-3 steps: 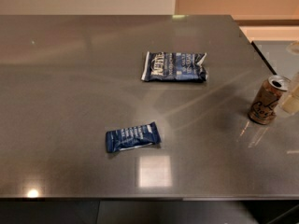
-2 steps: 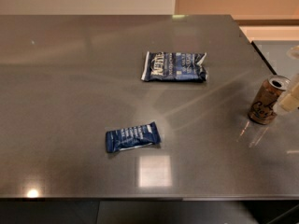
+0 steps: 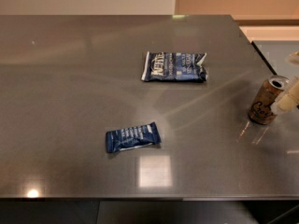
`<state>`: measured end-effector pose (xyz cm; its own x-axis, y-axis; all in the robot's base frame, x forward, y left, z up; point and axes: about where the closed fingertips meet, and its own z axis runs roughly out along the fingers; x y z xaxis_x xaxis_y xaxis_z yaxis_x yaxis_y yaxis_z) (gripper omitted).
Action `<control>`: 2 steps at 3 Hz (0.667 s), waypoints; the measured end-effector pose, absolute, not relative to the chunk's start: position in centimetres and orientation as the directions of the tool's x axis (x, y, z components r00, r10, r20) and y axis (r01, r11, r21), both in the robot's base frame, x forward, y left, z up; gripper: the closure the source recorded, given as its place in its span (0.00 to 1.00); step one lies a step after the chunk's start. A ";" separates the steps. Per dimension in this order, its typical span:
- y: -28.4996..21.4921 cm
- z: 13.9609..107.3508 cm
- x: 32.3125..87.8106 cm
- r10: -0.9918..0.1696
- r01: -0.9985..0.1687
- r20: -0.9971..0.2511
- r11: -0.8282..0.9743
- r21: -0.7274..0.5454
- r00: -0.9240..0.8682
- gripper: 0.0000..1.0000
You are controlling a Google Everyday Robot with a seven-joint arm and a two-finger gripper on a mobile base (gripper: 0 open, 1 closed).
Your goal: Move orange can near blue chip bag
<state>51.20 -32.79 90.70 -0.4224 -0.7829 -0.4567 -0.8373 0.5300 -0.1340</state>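
Note:
The orange can (image 3: 265,100) stands at the right side of the grey table (image 3: 70,101), near its right edge, leaning slightly. My gripper (image 3: 288,94) comes in from the right frame edge as pale parts, and one of them lies against the can's right side. Most of the gripper is cut off by the frame. The blue chip bag (image 3: 175,66) lies flat at the table's centre back, well to the left of and behind the can.
A smaller dark blue bar-shaped wrapper (image 3: 132,136) lies at the front centre of the table. The table's right edge runs just behind the can. A light-coloured floor and ledge (image 3: 271,31) lie beyond it.

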 end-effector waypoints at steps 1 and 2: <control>-32.9 89.7 51.4 -0.777 -0.838 -0.453 0.535 -0.107 -0.438 0.16; -33.0 88.9 51.4 -0.772 -0.836 -0.445 0.542 -0.086 -0.454 0.40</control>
